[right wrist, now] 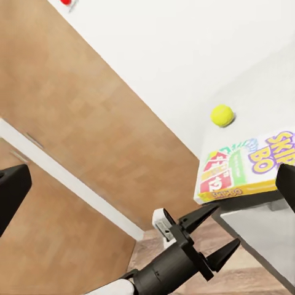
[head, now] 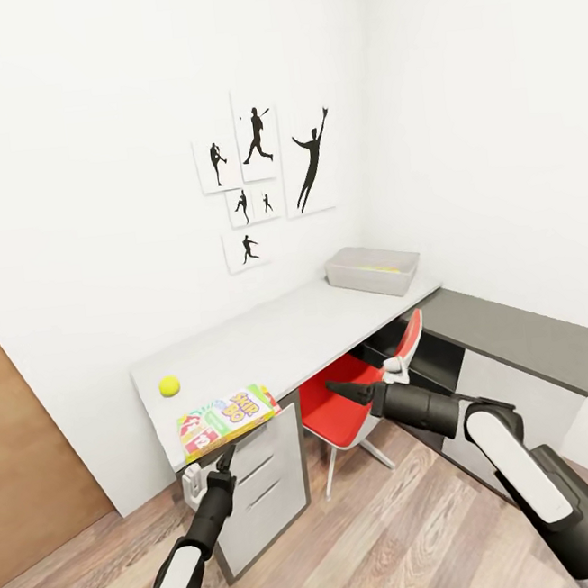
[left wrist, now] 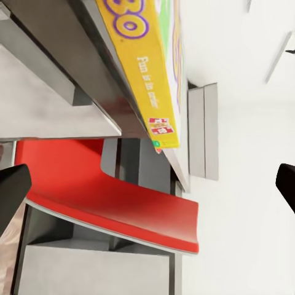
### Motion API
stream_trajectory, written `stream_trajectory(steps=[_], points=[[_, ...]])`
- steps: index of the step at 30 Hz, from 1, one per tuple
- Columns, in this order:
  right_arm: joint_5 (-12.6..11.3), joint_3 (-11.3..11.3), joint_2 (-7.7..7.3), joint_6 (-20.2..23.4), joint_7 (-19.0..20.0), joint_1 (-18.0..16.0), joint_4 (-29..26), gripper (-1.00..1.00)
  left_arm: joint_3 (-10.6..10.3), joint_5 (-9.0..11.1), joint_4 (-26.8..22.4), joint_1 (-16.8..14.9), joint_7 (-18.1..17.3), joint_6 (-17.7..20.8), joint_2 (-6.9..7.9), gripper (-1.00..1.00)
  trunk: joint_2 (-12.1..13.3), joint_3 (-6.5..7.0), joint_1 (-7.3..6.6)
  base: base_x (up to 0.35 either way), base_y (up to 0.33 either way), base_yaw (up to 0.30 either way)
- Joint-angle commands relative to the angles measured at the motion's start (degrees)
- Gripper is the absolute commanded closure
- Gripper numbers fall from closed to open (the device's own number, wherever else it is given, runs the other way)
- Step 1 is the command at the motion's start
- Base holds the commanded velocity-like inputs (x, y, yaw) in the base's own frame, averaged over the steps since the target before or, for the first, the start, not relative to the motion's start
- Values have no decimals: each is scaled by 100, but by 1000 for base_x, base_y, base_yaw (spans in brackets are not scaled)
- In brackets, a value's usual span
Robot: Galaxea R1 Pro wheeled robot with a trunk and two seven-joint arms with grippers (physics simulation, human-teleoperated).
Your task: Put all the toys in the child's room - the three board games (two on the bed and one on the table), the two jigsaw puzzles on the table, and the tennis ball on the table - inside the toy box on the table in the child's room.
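A colourful board game box (head: 228, 420) lies at the near left end of the table (head: 280, 336), overhanging its edge. The tennis ball (head: 169, 386) rests just behind it. At the far end stands the pale grey toy box (head: 372, 270), with a faint yellow patch inside. My left gripper (head: 225, 460) is open just below and in front of the game box (left wrist: 147, 61). The right wrist view shows that left gripper (right wrist: 212, 235) with its fingers spread, below the box (right wrist: 246, 169) and the ball (right wrist: 222, 115). My right gripper (head: 340, 389) is open over the chair. The jigsaw puzzles and the bed are out of view.
A red chair (head: 359, 396) is tucked under the table between white drawers (head: 260, 488) and the dark grey corner section (head: 516, 334). A brown door (head: 21, 449) stands at the left. Wood-plank floor (head: 374, 539) lies in front of the table.
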Motion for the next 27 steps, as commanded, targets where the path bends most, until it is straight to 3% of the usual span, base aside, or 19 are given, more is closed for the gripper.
stream_trajectory(steps=[1,15,27], points=[[3,-7,14,5,44,7,2,-100,30,37,-1,-6,-20,58,-4,-100,-4,-7,1,144,0,0],[49,-19,71,-51,106,91,9,-100,67,68,-1,-6,-20,-51,8,-100,-4,-7,1,86,0,1],[58,6,78,-49,110,94,9,-100,45,68,1,-6,-20,-65,8,-100,-4,1,1,41,-42,149]])
